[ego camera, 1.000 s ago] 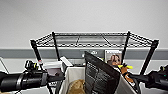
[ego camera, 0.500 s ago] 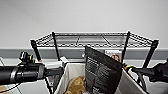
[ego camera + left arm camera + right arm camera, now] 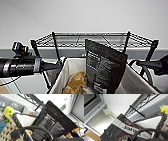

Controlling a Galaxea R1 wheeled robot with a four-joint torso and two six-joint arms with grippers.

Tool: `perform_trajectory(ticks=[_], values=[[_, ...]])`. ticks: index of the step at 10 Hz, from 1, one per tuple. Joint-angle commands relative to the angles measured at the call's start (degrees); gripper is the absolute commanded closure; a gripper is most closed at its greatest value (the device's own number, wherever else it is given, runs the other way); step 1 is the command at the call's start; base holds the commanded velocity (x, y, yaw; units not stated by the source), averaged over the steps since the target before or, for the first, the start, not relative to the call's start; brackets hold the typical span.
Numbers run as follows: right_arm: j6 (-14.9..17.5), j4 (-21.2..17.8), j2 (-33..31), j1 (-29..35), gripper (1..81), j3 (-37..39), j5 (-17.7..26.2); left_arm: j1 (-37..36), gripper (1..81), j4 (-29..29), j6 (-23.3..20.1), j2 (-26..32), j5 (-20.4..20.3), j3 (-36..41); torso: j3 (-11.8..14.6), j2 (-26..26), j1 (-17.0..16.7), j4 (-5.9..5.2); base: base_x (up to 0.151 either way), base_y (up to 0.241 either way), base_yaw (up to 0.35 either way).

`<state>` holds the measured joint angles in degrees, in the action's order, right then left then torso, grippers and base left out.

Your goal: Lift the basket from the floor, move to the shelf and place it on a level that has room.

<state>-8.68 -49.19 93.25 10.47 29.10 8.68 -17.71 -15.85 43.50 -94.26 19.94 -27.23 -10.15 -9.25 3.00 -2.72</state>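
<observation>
In the head view, the left arm (image 3: 22, 65) comes in at mid-left, reaching the near left end of the basket (image 3: 65, 75), which sits low in the centre in front of the shelf (image 3: 92, 40). A tall black pouch (image 3: 103, 67) stands inside, beside a brown soft thing (image 3: 76, 83), hiding part of the top level (image 3: 75, 37). The right arm (image 3: 155, 65) enters mid-right. The left wrist view adds a yellow plush toy (image 3: 8, 112) beside the woven wall. Both tools are clenched.
</observation>
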Motion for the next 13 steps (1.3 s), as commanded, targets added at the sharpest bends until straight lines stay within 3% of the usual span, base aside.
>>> perform_trajectory(ticks=[1,8,13], values=[[-2.0,-3.2,0.5,13.0,81.1,2.7,0.6,-14.8,81.1,-6.8,-0.6,-0.7,-1.0,-3.5,0.0,0.0,0.0,0.00,0.000,0.000,0.000],[-8.6,-3.2,4.4,23.2,81.1,8.9,5.7,-24.1,81.1,-13.8,-0.6,-5.2,2.4,-10.5,0.0,0.0,0.0,0.00,0.000,0.000,0.000],[-12.3,-3.3,11.6,28.7,81.1,15.5,6.1,-26.9,81.1,-16.0,-0.6,-10.0,4.1,-16.1,0.0,0.0,0.0,0.00,0.000,0.000,0.000]])
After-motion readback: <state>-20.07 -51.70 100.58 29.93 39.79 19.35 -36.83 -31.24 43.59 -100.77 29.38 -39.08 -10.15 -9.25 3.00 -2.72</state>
